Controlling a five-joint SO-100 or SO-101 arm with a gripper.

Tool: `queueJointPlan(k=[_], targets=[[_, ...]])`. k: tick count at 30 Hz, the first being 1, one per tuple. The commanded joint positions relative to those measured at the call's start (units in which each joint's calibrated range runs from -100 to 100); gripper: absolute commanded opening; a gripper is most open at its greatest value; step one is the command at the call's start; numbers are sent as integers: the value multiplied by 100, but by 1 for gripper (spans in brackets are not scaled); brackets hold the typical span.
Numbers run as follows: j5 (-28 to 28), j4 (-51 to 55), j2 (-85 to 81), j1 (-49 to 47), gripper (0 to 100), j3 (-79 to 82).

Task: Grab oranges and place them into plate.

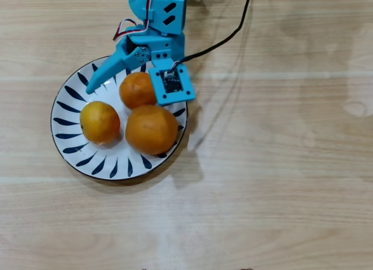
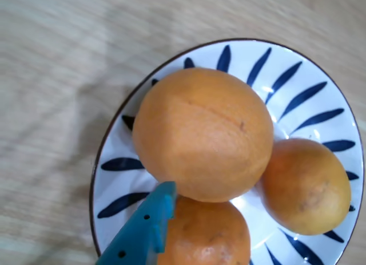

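All three oranges sit on the plate (image 1: 70,143) now, close together, with the left one slightly apart from the other two. In the overhead view the big one (image 1: 151,129) is at the right near side, a smaller one (image 1: 100,122) at the left, and the third (image 1: 138,90) at the far side, right under the arm. No fruit shows on the wooden worktop (image 1: 280,165) in either view.

The jaws (image 1: 125,77) are spread around that far orange: one long blue finger (image 1: 111,70) reaches out over the plate's far-left rim, clear of the fruit with white plate showing between, while the other side is hidden beneath the camera mount (image 1: 171,83). So they look open, with nothing clamped.

From the wrist view, the blue fingertip (image 2: 150,225) lies just beside the smaller orange (image 2: 209,233) at the bottom edge, with the large orange (image 2: 203,133) straight ahead and the last one (image 2: 306,185) off to the right.

The relation that counts is that the fruit lies directly below and between the jaws, so my read is that the clean exit is straight up and back toward the base, avoiding any sideways sweep that could nudge the cluster. The job looks essentially done.
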Motion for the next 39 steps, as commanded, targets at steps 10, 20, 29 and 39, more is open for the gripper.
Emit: queueJointPlan(k=[10, 20, 29, 39], targets=[[808, 1138, -1601, -1211, 14, -614], [1550, -306, -3629, -1533, 2, 3017], [2705, -306, -6368, -1396, 2, 5941], [3014, 554, -8828, -1453, 2, 7833]])
